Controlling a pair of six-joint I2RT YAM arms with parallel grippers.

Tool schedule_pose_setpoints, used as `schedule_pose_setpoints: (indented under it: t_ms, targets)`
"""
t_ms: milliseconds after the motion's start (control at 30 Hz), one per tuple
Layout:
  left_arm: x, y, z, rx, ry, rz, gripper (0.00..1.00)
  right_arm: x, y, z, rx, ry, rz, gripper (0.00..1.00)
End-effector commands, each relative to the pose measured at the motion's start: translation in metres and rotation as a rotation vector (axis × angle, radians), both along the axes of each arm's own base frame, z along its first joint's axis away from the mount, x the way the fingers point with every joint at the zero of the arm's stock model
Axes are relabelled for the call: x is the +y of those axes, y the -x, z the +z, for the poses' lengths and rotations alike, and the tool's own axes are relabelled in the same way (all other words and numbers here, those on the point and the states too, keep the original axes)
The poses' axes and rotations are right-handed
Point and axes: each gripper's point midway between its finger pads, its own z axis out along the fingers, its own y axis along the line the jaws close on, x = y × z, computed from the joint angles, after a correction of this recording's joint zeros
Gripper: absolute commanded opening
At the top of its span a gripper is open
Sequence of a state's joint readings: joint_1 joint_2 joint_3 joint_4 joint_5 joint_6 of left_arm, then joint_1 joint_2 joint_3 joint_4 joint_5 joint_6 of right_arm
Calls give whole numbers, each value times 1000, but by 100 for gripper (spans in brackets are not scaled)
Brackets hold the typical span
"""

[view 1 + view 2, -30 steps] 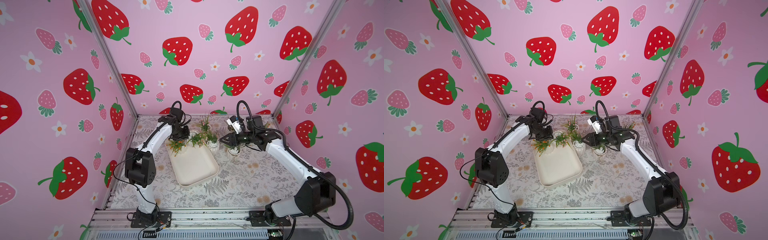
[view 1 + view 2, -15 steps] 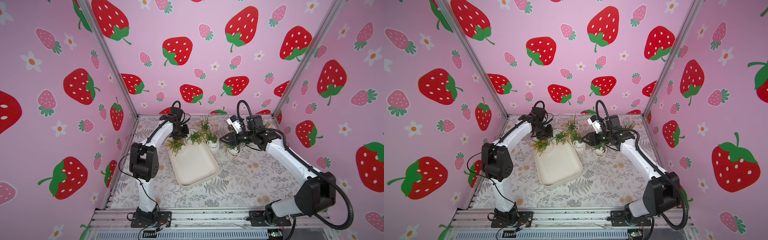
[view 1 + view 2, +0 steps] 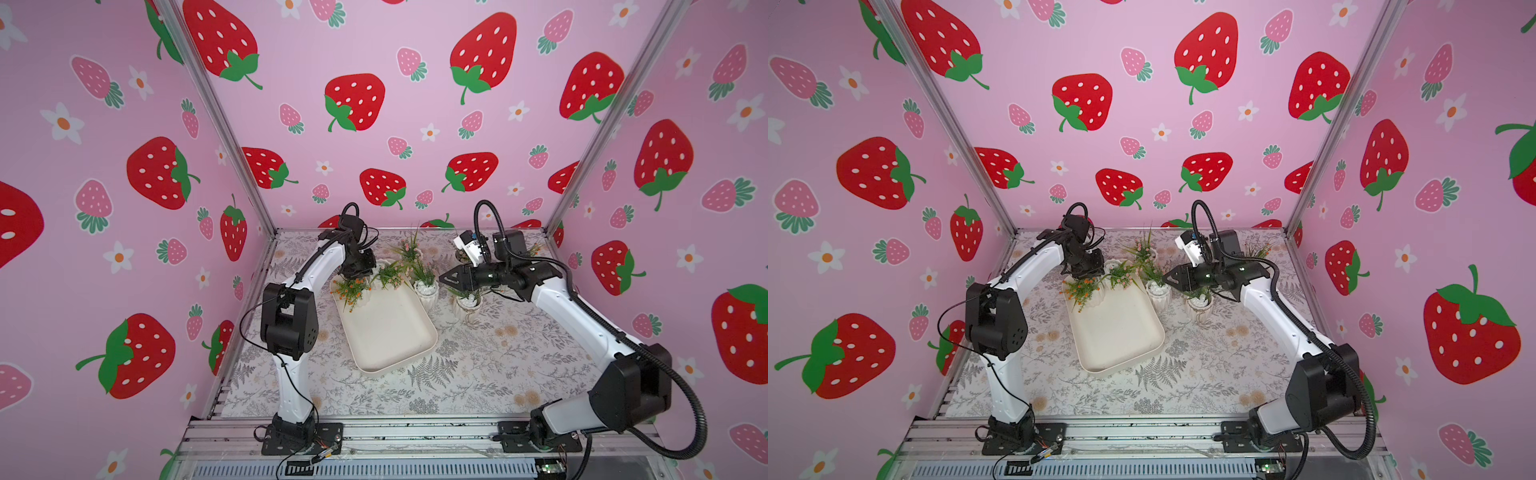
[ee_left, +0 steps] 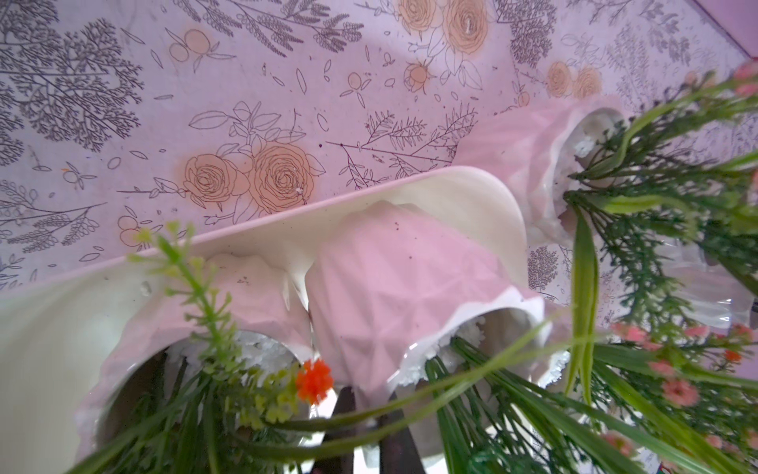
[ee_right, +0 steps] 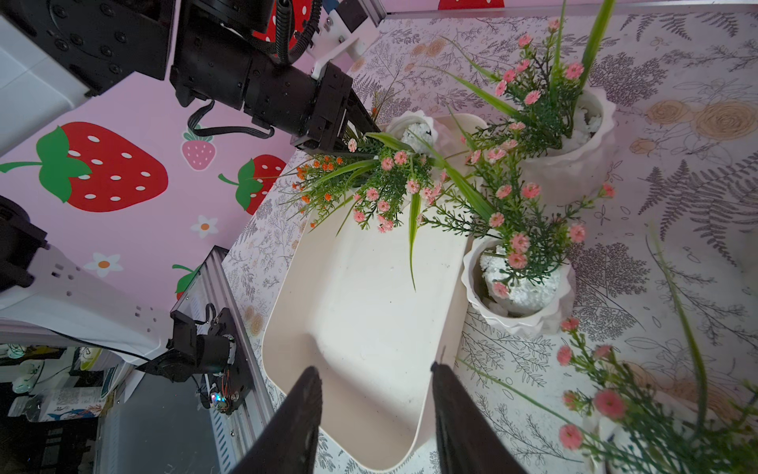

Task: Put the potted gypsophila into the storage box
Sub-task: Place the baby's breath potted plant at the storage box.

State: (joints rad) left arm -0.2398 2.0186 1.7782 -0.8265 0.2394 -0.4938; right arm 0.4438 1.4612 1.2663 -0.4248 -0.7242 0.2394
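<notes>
Finds one white faceted, ceramic-looking pot of pink-flowered gypsophila [image 5: 412,132] at the far end of the shallow cream-white rectangular plastic storage box [image 3: 386,332], inside the rim. Cannot tell whether resting on the box floor or hanging just above it. Notes the left gripper [image 5: 363,121] buried in the foliage there, jaws pressed together on that pot's rim, as far as the left wrist view shows. Records a white pot of orange-flowered sprigs [image 3: 352,289] just beside it, in the box's far left corner. Notes the rest of the box floor bare.

Places the right gripper [image 5: 375,369] above the worktop just right of the box, jaws spread, nothing between them. Counts three like pots outside the box: second pink-flowered pot [image 3: 427,291] just beside the box's right edge, third pink-flowered pot [image 3: 467,305] below the right gripper, fourth pink-flowered pot [image 5: 574,143] nearer the worktop's far edge.

Judges the task partly done: two pots in, release of the pinched one pending, the outside pots not yet moved.

Describes the worktop [image 3: 498,353] as flat, covered by a pale sheet printed with grey ferns and peach roses. Notes pink walls [image 3: 395,41] printed with red strawberries on three sides, and an aluminium rail [image 3: 415,432] along the near edge carrying both arm bases.
</notes>
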Motion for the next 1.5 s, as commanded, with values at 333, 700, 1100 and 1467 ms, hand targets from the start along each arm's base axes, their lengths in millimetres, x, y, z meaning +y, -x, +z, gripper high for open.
schedule_pose_setpoints:
  t_ms: [333,700,1100,1467]
  targets:
    - [-7,-24,20,-79,44,-19,5,0,3,4,-9,-22,13,46]
    - [-15,-35,14,-69,59,-34,5,0,2,3,-8,-20,13,46]
    - [-16,-38,-5,-14,31,-55,26,-2,0,2,-3,-19,8,46]
    - [-21,-39,37,-106,71,-100,44,-5,-3,1,-6,-6,-15,46]
